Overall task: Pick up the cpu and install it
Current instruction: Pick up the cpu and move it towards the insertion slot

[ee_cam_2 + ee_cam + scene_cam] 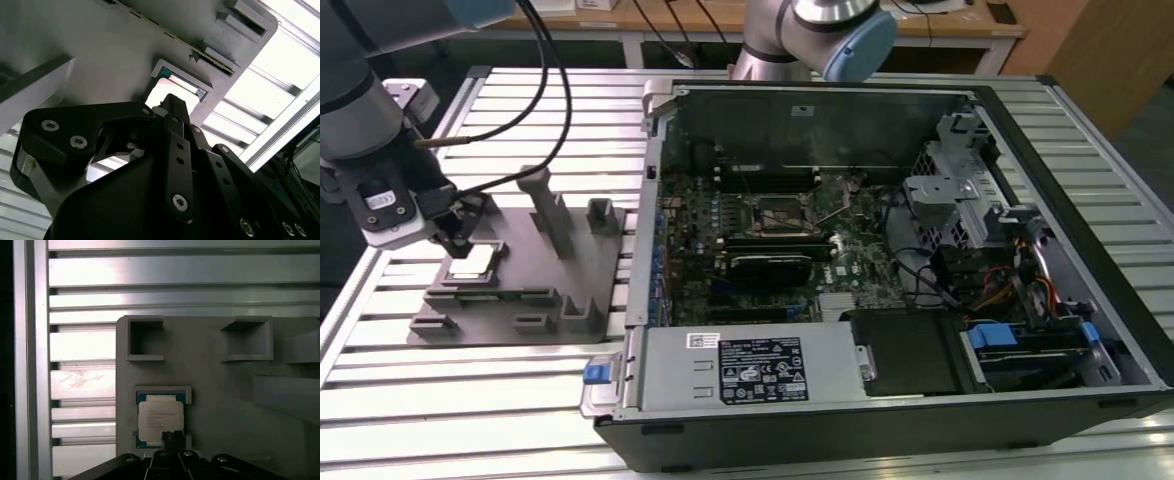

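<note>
Exterior view: my pincer [455, 243] hangs over a grey plate [607, 270] on the slatted table [480, 400], at the exterior view's left. The open case [1014, 400] stands beside the plate at the exterior view's right, with the dark socket [782, 213] on the board inside it, well apart from my pincer. The cpu [480, 262] lies flat on the plate, just beside the pincer tip.

First wrist view: this looks straight down on the plate [215, 405]. The cpu [160, 420] sits in a shallow framed recess near the plate's edge. Two empty square pockets sit further along, and the table [80, 345] slats lie beyond. The pincer [172, 437] crosses one edge of the cpu. I cannot tell if it touches.

Second wrist view: my own black linkages run to the pincer [172, 100], pressed together into one narrow tip. It is right at the recess, where the cpu [159, 97] shows as a bright patch.

Cpu condition: square, a pale silver top with faint print, a thin blue-green rim around it, level in its recess.
</note>
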